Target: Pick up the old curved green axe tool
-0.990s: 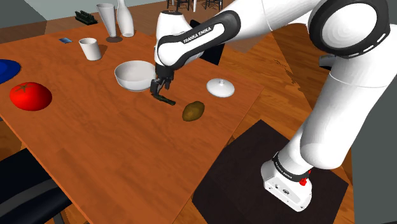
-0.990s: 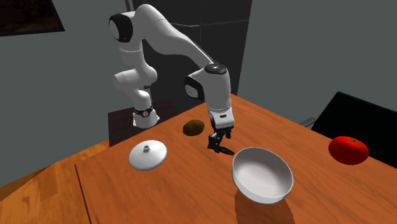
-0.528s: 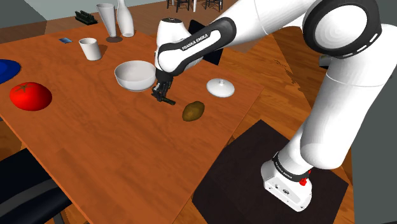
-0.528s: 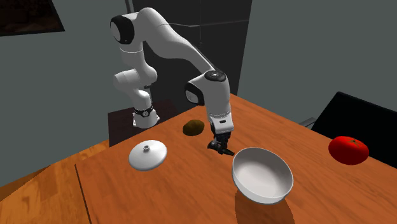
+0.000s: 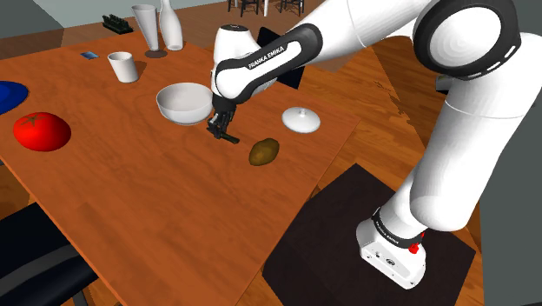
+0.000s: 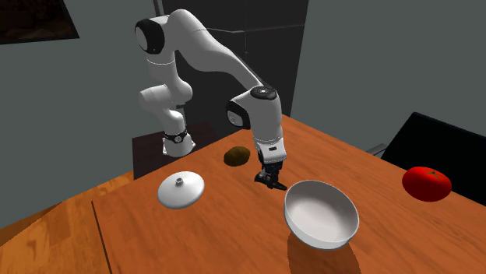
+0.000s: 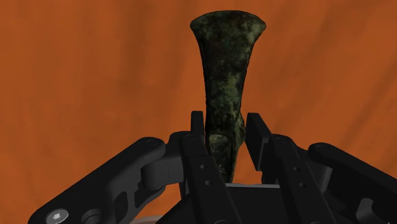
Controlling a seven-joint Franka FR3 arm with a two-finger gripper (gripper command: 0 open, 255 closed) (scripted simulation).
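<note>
A dark, mottled green axe head (image 7: 226,76) with a flared blade lies on the orange-brown wooden table (image 5: 148,200). My gripper (image 7: 226,137) is shut on its narrow end, with one black finger (image 7: 198,130) pressed to each side. In the shoulder view my gripper (image 5: 222,127) stands low over the table, just right of the white bowl (image 5: 184,103), and the axe (image 5: 229,137) pokes out beneath it. From the second exterior view my gripper (image 6: 269,176) points down, with the axe (image 6: 275,185) at its tip beside the bowl (image 6: 320,213).
A brown lumpy potato (image 5: 264,151) lies close by and a white lid (image 5: 300,119) sits beyond it. A red tomato (image 5: 41,130), a blue plate (image 5: 9,94), a white cup (image 5: 123,66) and two vases (image 5: 148,26) stand further off. The table's edge runs near the stand.
My gripper came down onto the axe and its fingers closed on it. Over the last half second nothing has moved.
</note>
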